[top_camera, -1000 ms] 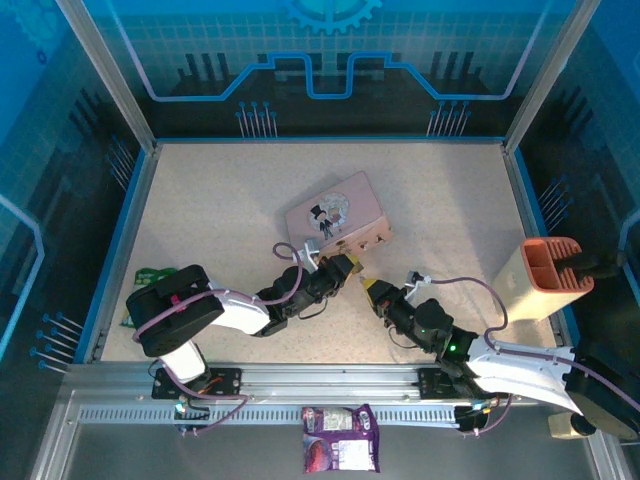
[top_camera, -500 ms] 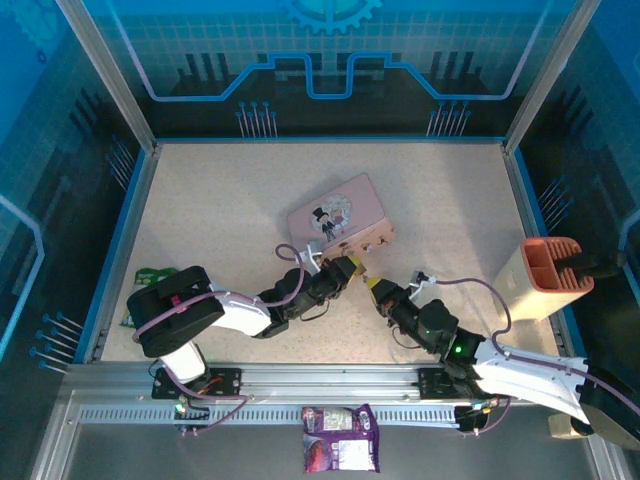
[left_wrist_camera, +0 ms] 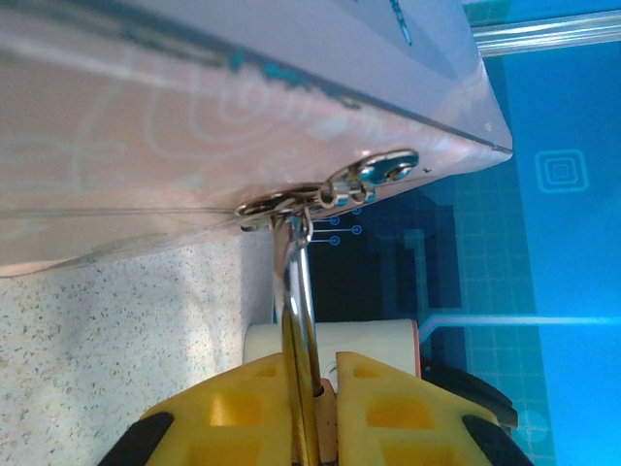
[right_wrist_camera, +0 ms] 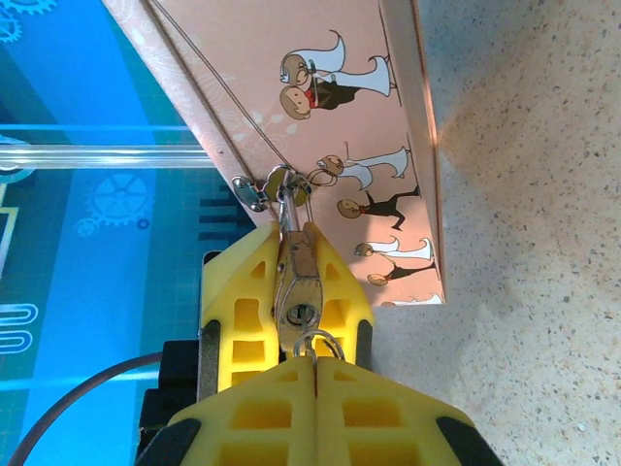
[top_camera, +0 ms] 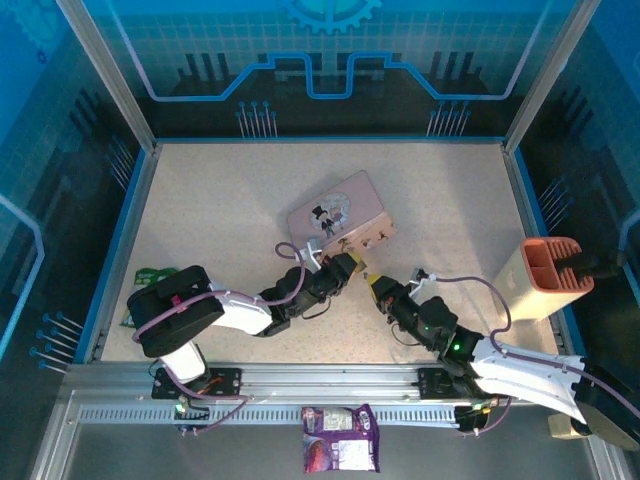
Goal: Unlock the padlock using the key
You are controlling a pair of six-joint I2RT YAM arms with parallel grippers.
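Observation:
The padlock (right_wrist_camera: pixel 298 274), a small brass body with a silver shackle (left_wrist_camera: pixel 298 291), hangs from the hasp (left_wrist_camera: pixel 374 175) of the pink box (top_camera: pixel 335 212). My left gripper (left_wrist_camera: pixel 325 367) is shut on the padlock's body, with its yellow fingers (right_wrist_camera: pixel 238 291) on either side. The key (right_wrist_camera: pixel 307 328) is still outside the keyhole on the padlock's underside, and a small ring hangs from it. My right gripper (right_wrist_camera: pixel 315 361) is shut on the key's head, which is hidden between its fingers. In the top view the left gripper (top_camera: pixel 345 268) and right gripper (top_camera: pixel 378 288) meet just in front of the box.
A beige and orange holder (top_camera: pixel 545 278) stands at the right edge. A green packet (top_camera: pixel 150 276) lies at the left behind my left arm. A purple pouch (top_camera: pixel 340 450) rests on the front rail. Blue walls enclose the table (top_camera: pixel 220 200).
The pink box has shifted slightly, and my right arm has moved a little with the key. Both grips stay as they were.

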